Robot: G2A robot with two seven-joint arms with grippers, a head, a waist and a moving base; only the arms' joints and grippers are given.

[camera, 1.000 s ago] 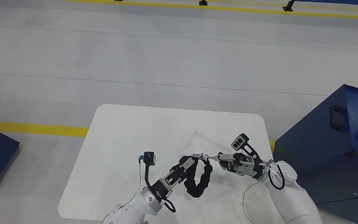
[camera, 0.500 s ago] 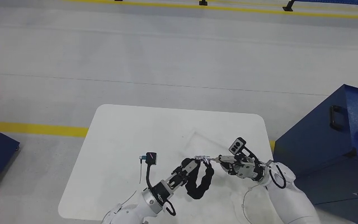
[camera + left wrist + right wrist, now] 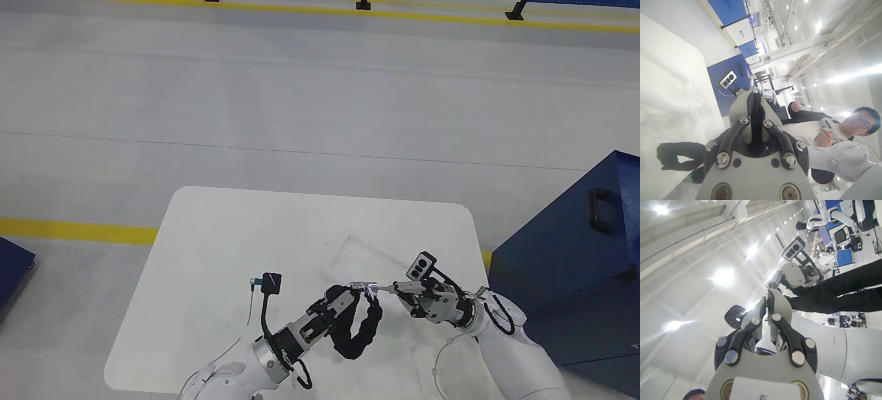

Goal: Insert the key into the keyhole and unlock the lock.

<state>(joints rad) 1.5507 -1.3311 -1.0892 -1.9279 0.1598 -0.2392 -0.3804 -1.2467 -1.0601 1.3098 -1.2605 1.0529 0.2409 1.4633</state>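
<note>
- Top view: over the near part of the white table point(image 3: 250, 240), the left gripper point(image 3: 347, 297) and right gripper point(image 3: 399, 290) met tip to tip; the lock point(image 3: 360, 325), a black cable with a silver head point(image 3: 368, 289), hung looped from the left one
- Left wrist view: the left gripper's fingers point(image 3: 740, 106) were clamped on the black cable, the silver head jutting just past their tips
- Right wrist view: the right gripper's fingers pinched the key point(image 3: 769, 306), its tip touching the silver head's end face; whether it sat inside the keyhole could not be told
</note>
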